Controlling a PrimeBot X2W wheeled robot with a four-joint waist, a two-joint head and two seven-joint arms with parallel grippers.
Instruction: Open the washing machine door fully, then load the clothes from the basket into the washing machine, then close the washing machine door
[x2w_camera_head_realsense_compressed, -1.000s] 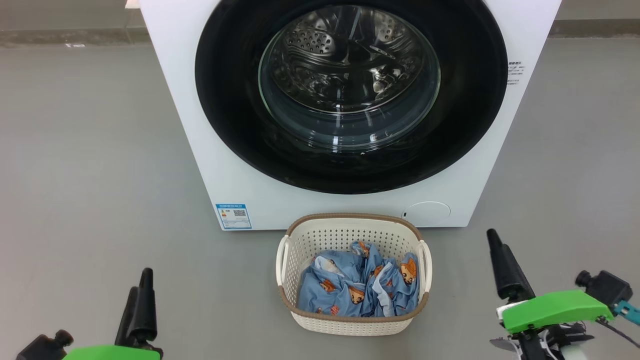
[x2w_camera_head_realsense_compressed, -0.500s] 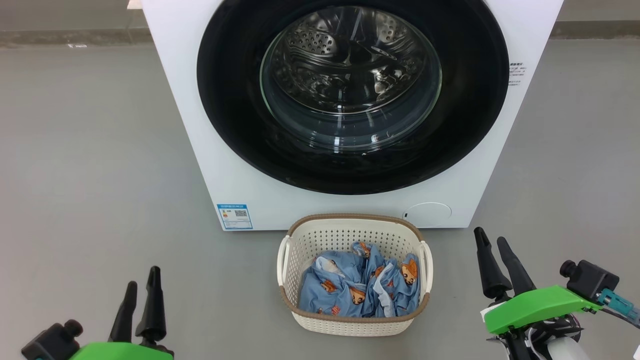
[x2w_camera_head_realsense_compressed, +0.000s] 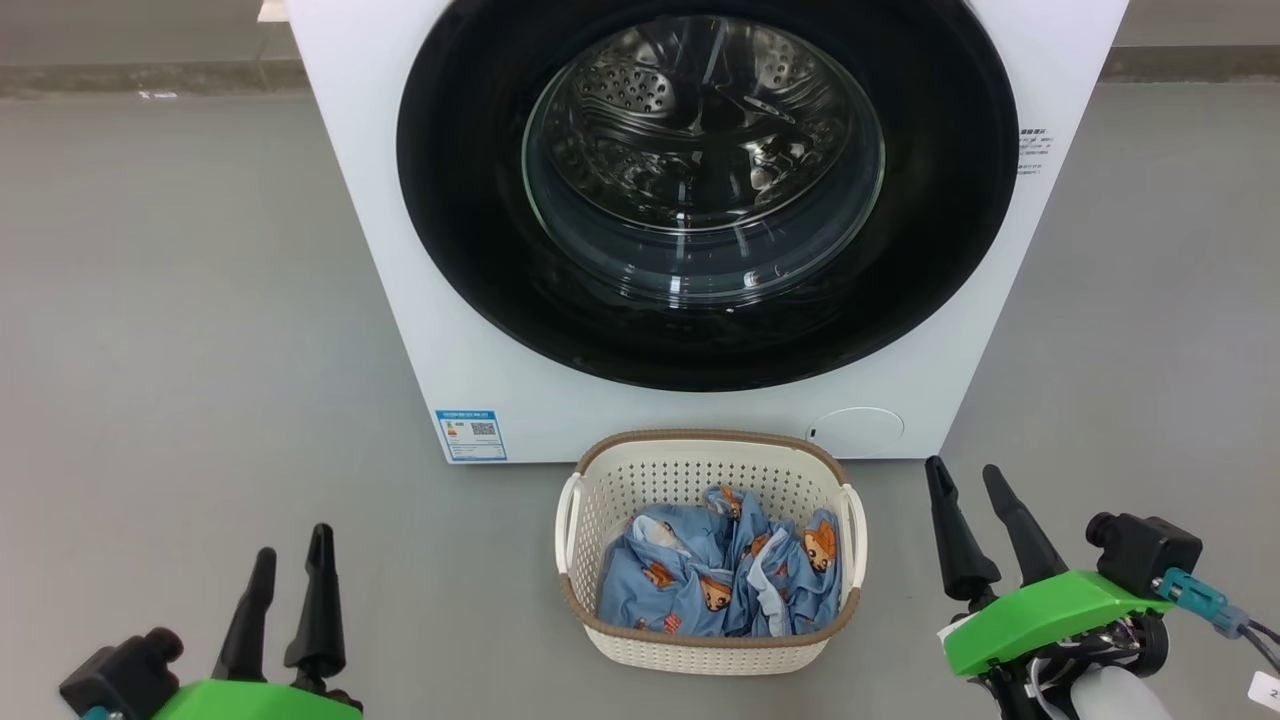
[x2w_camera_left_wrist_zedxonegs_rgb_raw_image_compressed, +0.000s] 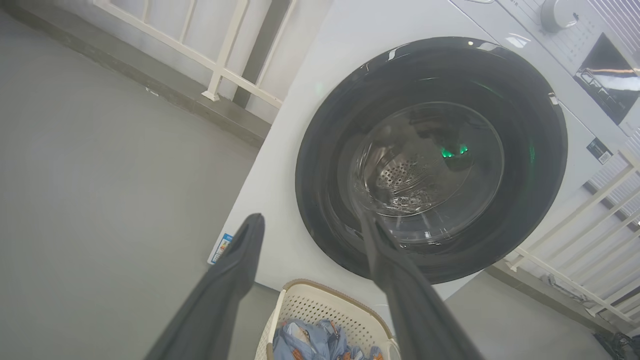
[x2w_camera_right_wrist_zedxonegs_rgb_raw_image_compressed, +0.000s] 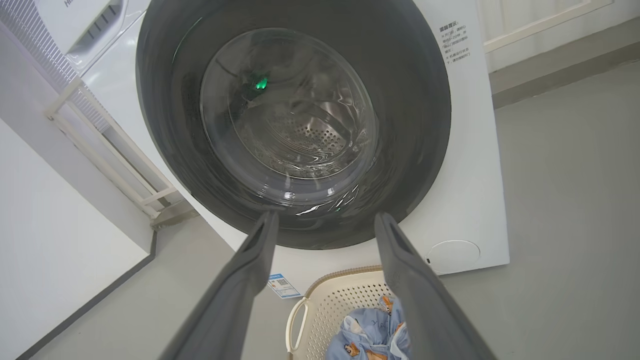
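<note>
Straight ahead of the left gripper (x2w_camera_head_realsense_compressed: 293, 540) and right gripper (x2w_camera_head_realsense_compressed: 961, 468), both spread and empty, the washing machine door (x2w_camera_head_realsense_compressed: 950, 200) stands shut at the floor's (x2w_camera_head_realsense_compressed: 200, 350) far edge, beyond the basket (x2w_camera_head_realsense_compressed: 700, 437) of clothes (x2w_camera_head_realsense_compressed: 700, 580) between them; the right looks nearer.

Grey floor (x2w_camera_head_realsense_compressed: 200, 330) bears the washing machine (x2w_camera_head_realsense_compressed: 420, 330) and basket (x2w_camera_head_realsense_compressed: 700, 470).
</note>
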